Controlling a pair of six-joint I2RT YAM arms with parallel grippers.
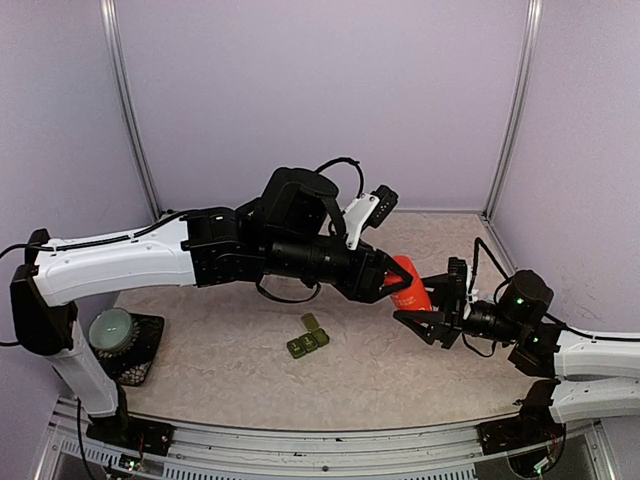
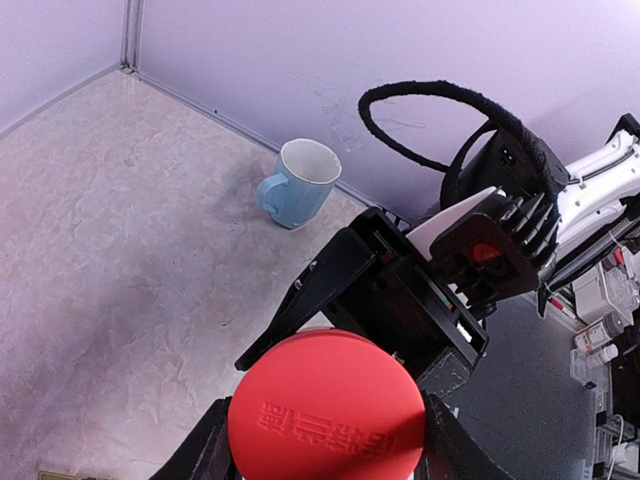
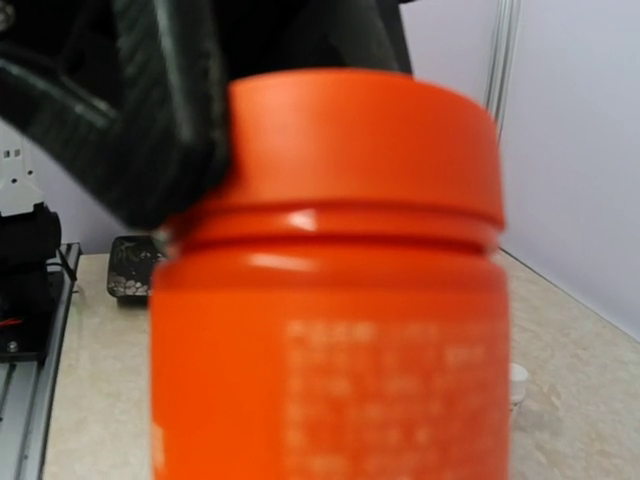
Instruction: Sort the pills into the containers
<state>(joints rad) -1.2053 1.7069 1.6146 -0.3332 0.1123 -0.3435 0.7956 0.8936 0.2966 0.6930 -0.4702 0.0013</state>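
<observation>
The green containers (image 1: 308, 340) lay on the table (image 1: 220, 350) nearest the arms. Just beyond, the right gripper (image 1: 420, 303) met an orange bottle (image 1: 407, 283), its grip impossible to tell; the left gripper (image 1: 388, 278) was letting go of the bottle. A blue mug (image 2: 298, 183) stood by the right wall.

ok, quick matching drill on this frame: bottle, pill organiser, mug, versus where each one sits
Things:
1 orange bottle
2 green pill organiser
3 pale blue mug

Places:
A standing beside the wall
B held up between the two hands
C lying in the middle of the table

Pairs: 1-B, 2-C, 3-A
</observation>
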